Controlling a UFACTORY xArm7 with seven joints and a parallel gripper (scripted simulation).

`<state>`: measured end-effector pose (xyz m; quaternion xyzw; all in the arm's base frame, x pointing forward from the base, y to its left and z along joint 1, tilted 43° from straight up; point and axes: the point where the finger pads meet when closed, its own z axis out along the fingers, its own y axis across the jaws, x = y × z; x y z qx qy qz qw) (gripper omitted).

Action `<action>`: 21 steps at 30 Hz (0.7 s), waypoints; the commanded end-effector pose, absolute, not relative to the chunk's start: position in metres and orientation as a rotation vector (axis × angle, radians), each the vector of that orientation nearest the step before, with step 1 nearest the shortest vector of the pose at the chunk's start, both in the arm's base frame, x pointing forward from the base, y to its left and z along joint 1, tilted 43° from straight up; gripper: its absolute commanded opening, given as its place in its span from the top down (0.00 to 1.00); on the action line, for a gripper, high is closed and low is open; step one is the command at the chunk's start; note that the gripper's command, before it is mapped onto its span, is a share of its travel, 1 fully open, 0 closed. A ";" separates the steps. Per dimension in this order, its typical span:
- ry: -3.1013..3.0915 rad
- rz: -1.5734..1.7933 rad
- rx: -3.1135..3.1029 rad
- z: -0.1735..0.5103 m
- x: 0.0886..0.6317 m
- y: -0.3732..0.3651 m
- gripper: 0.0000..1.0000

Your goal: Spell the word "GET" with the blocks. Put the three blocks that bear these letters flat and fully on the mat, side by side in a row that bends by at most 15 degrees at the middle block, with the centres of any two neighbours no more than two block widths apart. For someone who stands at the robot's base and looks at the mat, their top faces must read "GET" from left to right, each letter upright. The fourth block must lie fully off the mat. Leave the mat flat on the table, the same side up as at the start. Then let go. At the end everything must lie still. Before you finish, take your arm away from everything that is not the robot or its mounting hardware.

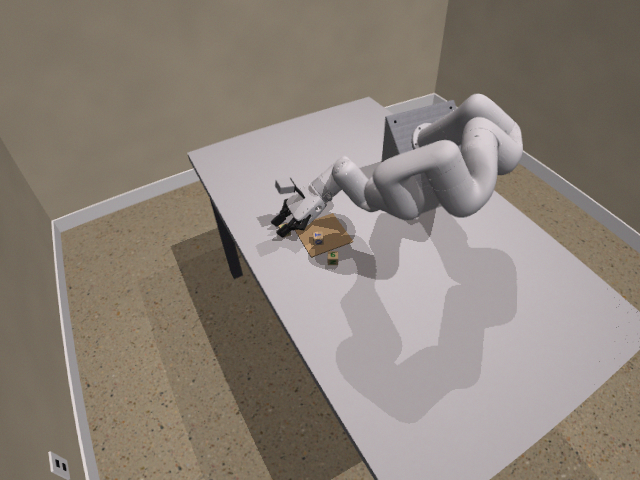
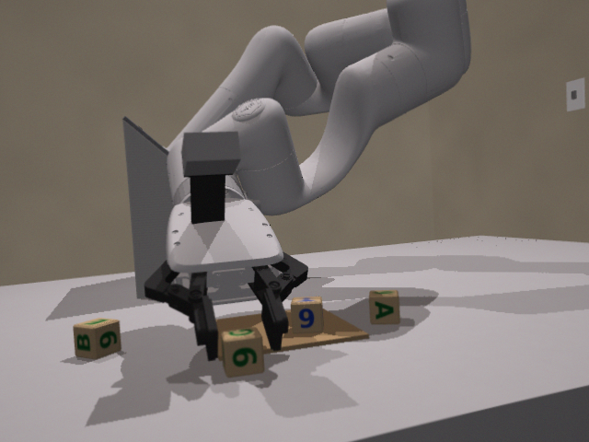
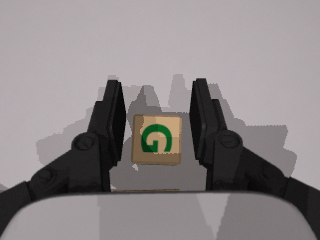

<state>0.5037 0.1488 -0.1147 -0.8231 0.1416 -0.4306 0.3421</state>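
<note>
I have my smooth white seven-joint arm (image 1: 400, 180) (image 2: 281, 157) folded in bends, reaching toward eight o'clock from its base in the top view. My black-fingered white gripper (image 1: 279, 227) (image 2: 244, 350) (image 3: 157, 97) is partly open, pitched downward; in the wrist view, its fingers stand apart at nine and three o'clock.
</note>
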 end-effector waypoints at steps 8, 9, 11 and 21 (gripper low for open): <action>0.370 -1.124 -2.140 -0.092 0.507 0.127 0.53; 0.370 -1.124 -2.140 -0.091 0.507 0.125 0.53; 0.370 -1.124 -2.140 -0.088 0.507 0.123 0.53; 0.349 -1.073 -2.158 -0.086 0.508 0.122 0.53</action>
